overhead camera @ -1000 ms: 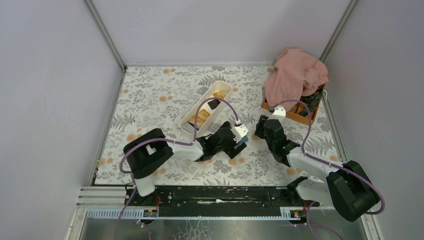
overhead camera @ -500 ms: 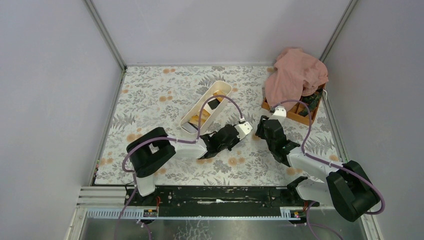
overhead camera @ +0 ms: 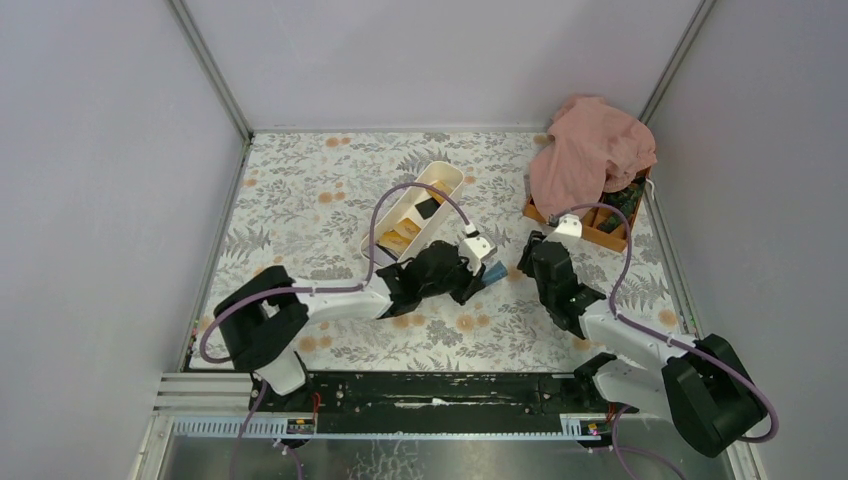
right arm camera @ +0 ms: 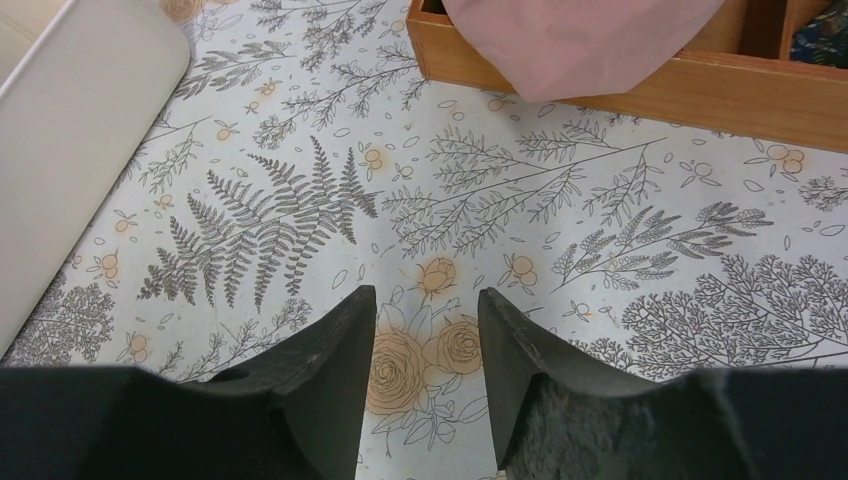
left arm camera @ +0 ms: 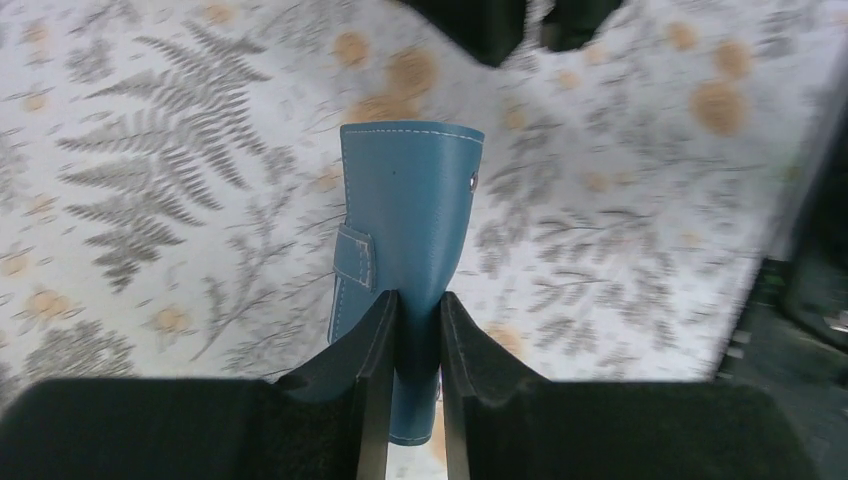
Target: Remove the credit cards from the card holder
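1. Left gripper (left arm camera: 418, 302): jaws pinch the near end of the card holder (left arm camera: 405, 200), one finger on each flat face.
2. Card holder: blue, white stitching, looks folded shut. A small strap tab shows on its left edge and a stud near its right edge in the left wrist view. Its far end sticks out past the fingers over the floral desk (left arm camera: 160, 170).
3. The holder is lifted off the desk.
4. Top view: the left gripper (overhead camera: 478, 268) sits mid-desk, arm stretched out low. A blue bit of the card holder (overhead camera: 494, 271) pokes out of it toward the right gripper (overhead camera: 527, 256). The two are near, not touching.
5. Right gripper (right arm camera: 427, 300): jaws spread, nothing between them, only desk print below.
6. White tray (overhead camera: 452, 172): long, lies diagonally just behind the left gripper. Orange-yellow credit cards (overhead camera: 403, 232) lie in it, and a black card (overhead camera: 428, 207) further along.
7. The tray's side (right arm camera: 60, 130) shows at the left of the right wrist view.
8. Orange box (overhead camera: 592, 234): far right of the desk, beyond the right gripper. A pink cloth (overhead camera: 590, 150) is heaped over most of it.
9. Right wrist view: box wall (right arm camera: 640, 92) along the top, cloth (right arm camera: 580, 40) hanging over its edge.
10. Purple cables (overhead camera: 400, 200) loop over both arms.
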Action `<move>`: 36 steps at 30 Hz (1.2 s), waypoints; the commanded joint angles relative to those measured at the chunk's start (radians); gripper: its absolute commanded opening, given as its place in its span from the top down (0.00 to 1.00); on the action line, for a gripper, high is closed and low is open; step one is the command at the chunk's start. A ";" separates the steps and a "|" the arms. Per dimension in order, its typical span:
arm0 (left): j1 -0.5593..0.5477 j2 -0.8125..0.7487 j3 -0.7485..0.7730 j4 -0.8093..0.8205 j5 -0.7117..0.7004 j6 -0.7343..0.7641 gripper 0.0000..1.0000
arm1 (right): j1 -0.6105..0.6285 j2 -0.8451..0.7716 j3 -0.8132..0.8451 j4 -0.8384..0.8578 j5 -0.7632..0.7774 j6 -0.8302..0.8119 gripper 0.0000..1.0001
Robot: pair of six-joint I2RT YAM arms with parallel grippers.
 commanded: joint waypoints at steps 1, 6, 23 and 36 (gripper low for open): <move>0.019 -0.064 -0.020 0.120 0.275 -0.146 1.00 | 0.002 -0.043 -0.011 0.028 0.082 0.015 0.51; 0.095 0.006 -0.038 0.277 0.518 -0.321 1.00 | 0.002 -0.078 -0.031 0.039 0.097 0.020 0.51; 0.187 0.140 0.089 -0.111 -0.030 -0.288 0.80 | 0.002 -0.023 -0.022 0.056 0.093 0.007 0.51; 0.164 -0.090 -0.096 0.053 -0.390 -0.246 0.05 | 0.020 0.078 0.048 0.053 -0.091 -0.051 0.59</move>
